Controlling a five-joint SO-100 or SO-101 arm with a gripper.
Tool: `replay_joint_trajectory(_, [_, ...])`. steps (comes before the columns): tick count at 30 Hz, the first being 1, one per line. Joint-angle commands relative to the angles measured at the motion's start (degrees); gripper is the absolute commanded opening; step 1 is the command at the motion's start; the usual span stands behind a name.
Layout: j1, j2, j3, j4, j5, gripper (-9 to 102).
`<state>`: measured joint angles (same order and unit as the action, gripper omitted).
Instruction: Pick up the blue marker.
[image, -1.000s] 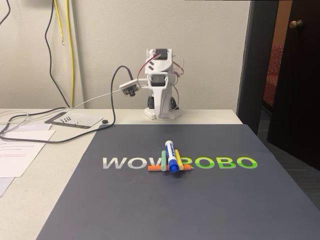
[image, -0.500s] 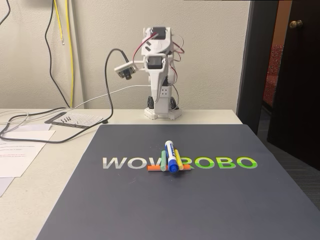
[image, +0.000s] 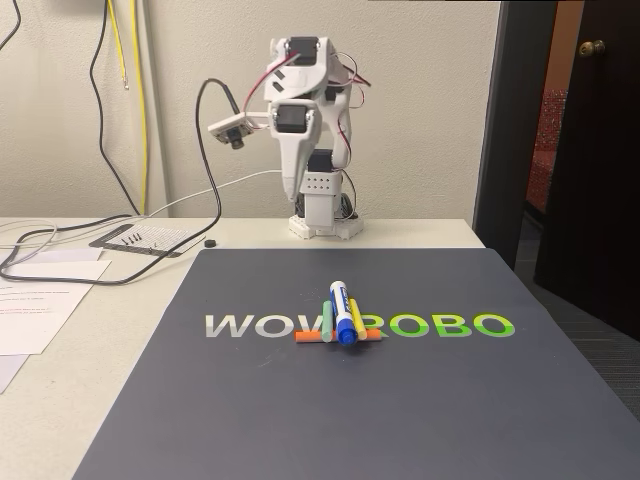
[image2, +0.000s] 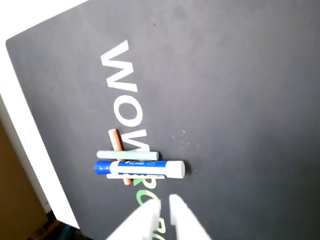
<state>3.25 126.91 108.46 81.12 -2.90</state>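
Note:
The blue marker lies on the dark mat, its blue cap toward the front, amid thin sticks. In the wrist view the blue marker lies crosswise with its blue cap at the left. It rests over an orange stick and beside a green stick. My gripper hangs at the back of the table, well behind the marker and above the surface. In the wrist view my gripper enters from the bottom edge, just below the marker. Its white fingertips are nearly together with nothing held.
The dark mat with the WOWROBO lettering covers most of the table. A green stick, a yellow stick and an orange stick crowd the marker. Cables and papers lie at the left.
The arm has unfolded and risen from its low rest pose. The wrist camera and gripper have swung up and to the left. The marker and sticks have not moved.

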Motion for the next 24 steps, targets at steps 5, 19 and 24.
replay_joint_trajectory(5, [1.0,-11.4,-15.5,4.0,-0.7,2])
replay_joint_trajectory(19, [1.3,-23.8,-22.8,0.4,-1.6,0])
replay_joint_trajectory(24, [0.4,-29.3,-33.1,7.1,-2.2,0])
